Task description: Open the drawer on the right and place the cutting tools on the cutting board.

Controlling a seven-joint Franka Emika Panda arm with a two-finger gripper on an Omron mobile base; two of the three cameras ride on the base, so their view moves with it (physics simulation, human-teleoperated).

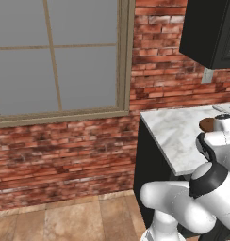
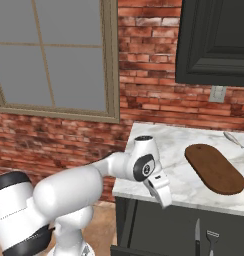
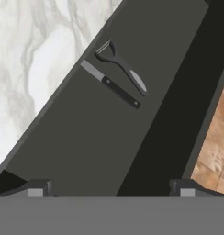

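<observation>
We can find no words, numbers, labels or signs to read in these pictures.

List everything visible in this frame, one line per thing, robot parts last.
knife: one, dark handle and silver-grey blade, lying in the open drawer.
peeler: one, dark with a silver-grey end, in the drawer beside the knife, apart from it.
drawer: one, dark grey, pulled open below the counter edge.
cutting board: one, reddish-brown, flat on the counter, nothing on it.
small utensil: one, silver-grey, on the counter behind the board; too small to identify.
counter: one, white-grey marble.
window: one, tan frame, in the brick wall.
upper cabinet: one, dark, above the counter.
wall outlet: one, grey.
tool: one, dark fingertips, open, above the drawer.
</observation>
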